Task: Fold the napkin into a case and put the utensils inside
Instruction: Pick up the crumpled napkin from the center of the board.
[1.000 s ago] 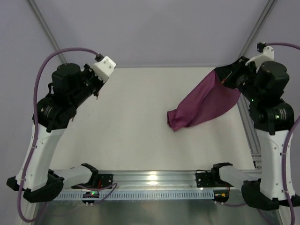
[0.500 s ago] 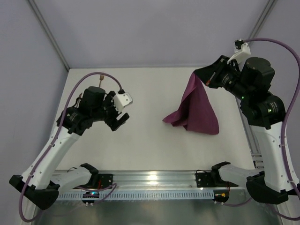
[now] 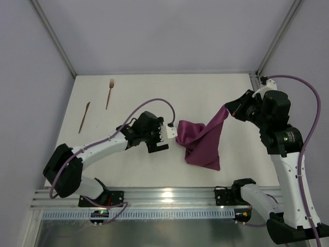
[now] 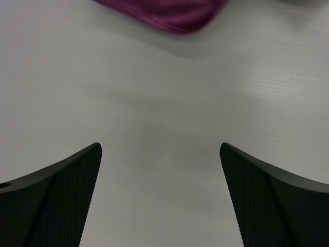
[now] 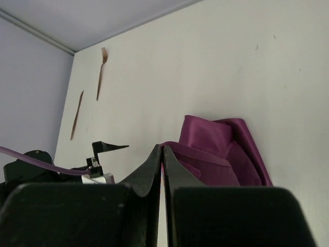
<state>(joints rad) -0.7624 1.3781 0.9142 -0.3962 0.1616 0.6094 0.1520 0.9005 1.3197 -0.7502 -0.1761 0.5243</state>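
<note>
Napkin [image 3: 201, 146] lies bunched in a heap on the worktop [image 3: 154, 98], right of centre and towards the near edge, with one corner stretched upward and to the right. The right fingers [image 5: 154, 172] are pressed shut on that raised corner, holding it above the worktop. The left fingers [image 4: 61, 200] stand spread wide with nothing between them, low over bare worktop just beside the heap's left edge. The fork [image 3: 109, 92] and the knife [image 3: 84, 116] lie apart from each other near the far left corner, well away from the napkin.
</note>
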